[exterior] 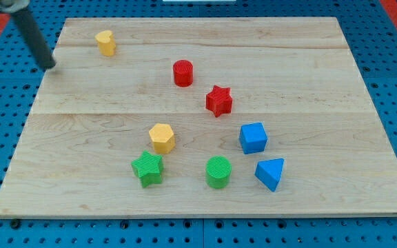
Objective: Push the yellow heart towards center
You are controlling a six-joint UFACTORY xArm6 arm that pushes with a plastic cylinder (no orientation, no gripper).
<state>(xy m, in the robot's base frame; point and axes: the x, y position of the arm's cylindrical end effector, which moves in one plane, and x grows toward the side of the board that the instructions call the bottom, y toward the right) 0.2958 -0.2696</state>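
The yellow heart [105, 42] sits near the top left corner of the wooden board [309, 76]. My tip [49, 67] is at the board's left edge, to the left of and slightly below the yellow heart, well apart from it. The dark rod slants up to the view's top left corner.
A red cylinder [182, 72] and a red star [219, 100] lie near the middle. A yellow hexagon [162, 138], a green star [147, 168], a green cylinder [218, 171], a blue cube [253, 138] and a blue triangle [271, 173] lie lower down. Blue pegboard surrounds the board.
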